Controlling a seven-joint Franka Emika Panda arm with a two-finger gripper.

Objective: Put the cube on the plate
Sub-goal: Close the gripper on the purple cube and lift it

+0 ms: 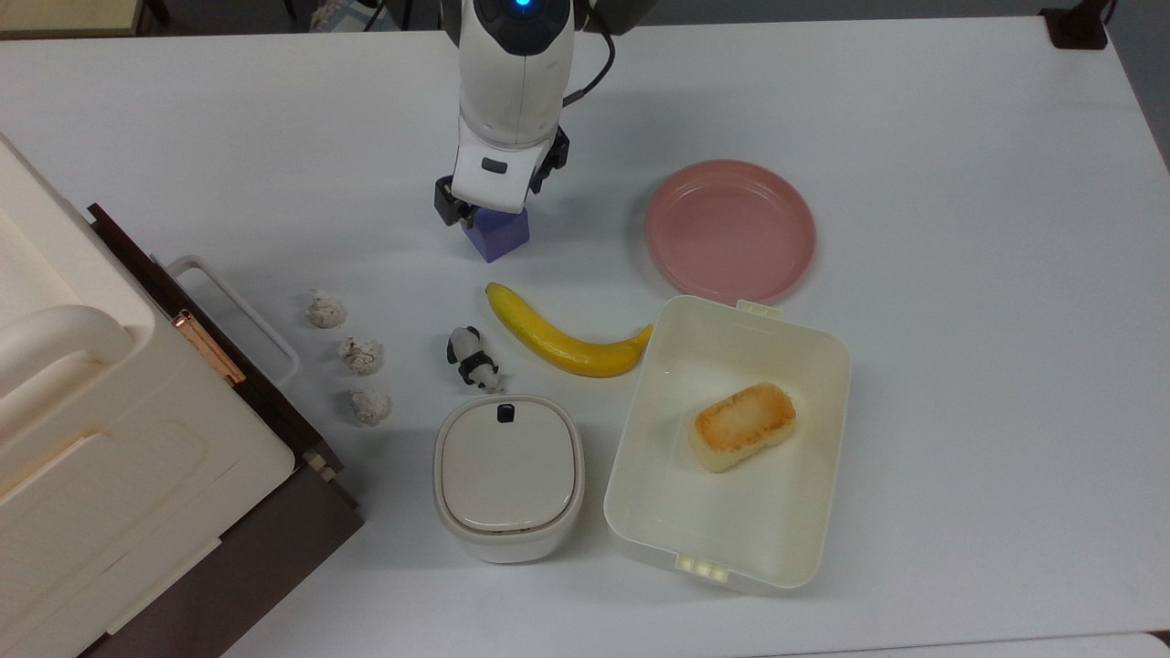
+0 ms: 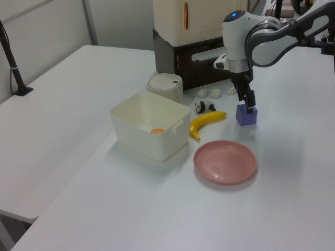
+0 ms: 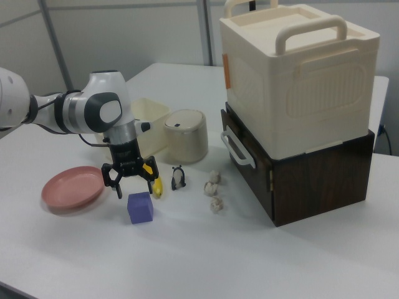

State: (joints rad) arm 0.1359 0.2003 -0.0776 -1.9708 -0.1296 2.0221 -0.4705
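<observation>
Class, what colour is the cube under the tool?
Blue-purple; the cube shows best in the right view.

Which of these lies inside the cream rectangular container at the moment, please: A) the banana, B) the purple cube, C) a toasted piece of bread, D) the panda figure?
C: the top view shows the toasted piece of bread on the floor of the cream rectangular container, while the banana, the cube and the panda figure all lie on the table outside it.

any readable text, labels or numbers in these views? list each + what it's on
None: no readable words, numbers or brand marks.
Lidded cream bin: small dark mark on the lid, no lettering legible.
Cream carry case: orange tab on its side, nothing readable.
Cube, plate, banana: unmarked.
</observation>
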